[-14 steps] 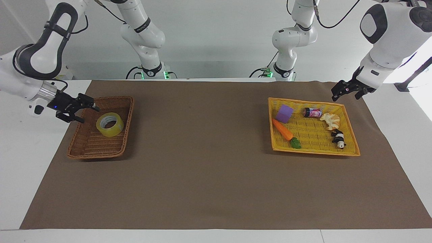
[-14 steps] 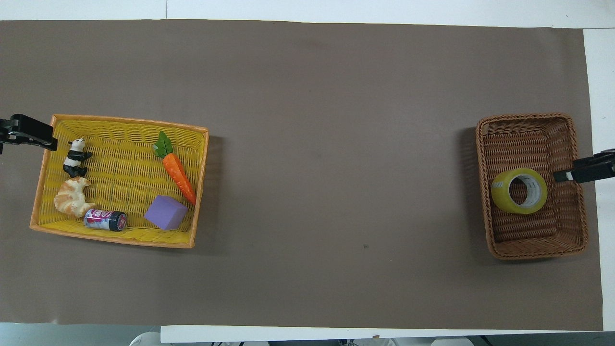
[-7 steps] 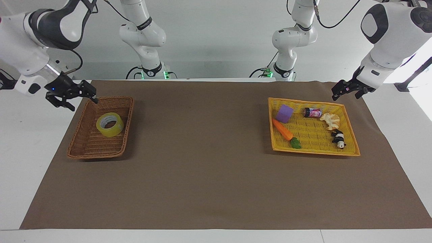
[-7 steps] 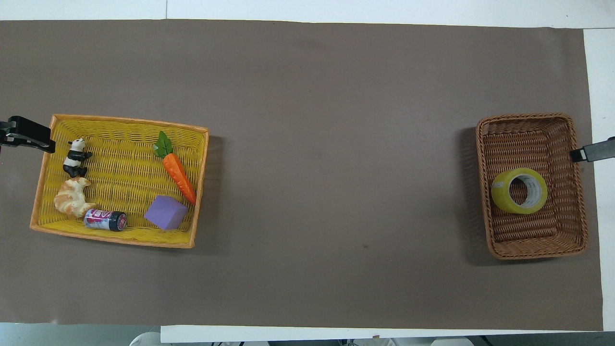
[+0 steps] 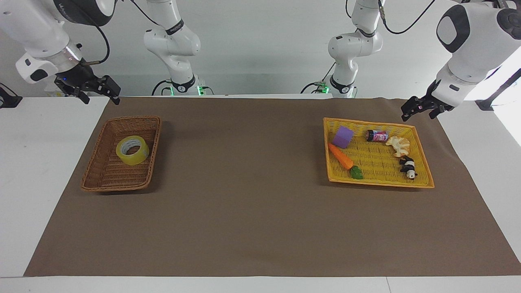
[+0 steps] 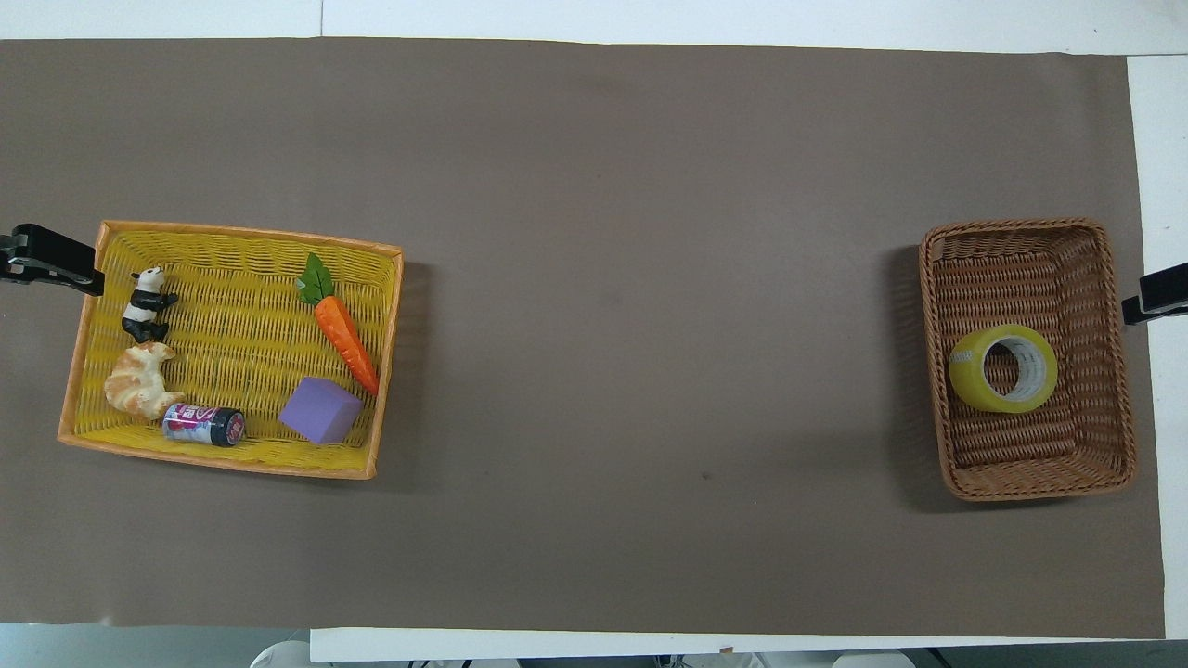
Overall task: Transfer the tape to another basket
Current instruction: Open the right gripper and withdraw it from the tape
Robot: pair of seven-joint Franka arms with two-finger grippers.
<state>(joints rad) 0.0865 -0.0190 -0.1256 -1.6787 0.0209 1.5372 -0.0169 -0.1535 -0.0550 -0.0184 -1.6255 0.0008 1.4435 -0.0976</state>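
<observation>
The yellow tape [image 5: 132,150] lies flat in the dark brown wicker basket [image 5: 101,181] at the right arm's end of the table; it also shows in the overhead view [image 6: 1003,368] inside the basket [image 6: 1021,226]. My right gripper [image 5: 101,97] is open and empty, raised over the table's edge beside the basket, apart from the tape; only its tip shows in the overhead view [image 6: 1155,301]. My left gripper [image 5: 417,115] is open and empty, waiting in the air by the yellow basket's corner; it also shows in the overhead view [image 6: 51,264].
A bright yellow flat basket [image 5: 378,184] at the left arm's end holds a carrot [image 5: 341,158], a purple block [image 5: 343,136], a small can [image 5: 377,135], a croissant [image 5: 398,145] and a panda figure [image 5: 408,167]. A brown mat [image 5: 244,203] covers the table.
My right gripper has risen and drawn back from the brown basket's edge toward the robots. The tape stays in the basket. The left arm has hardly moved.
</observation>
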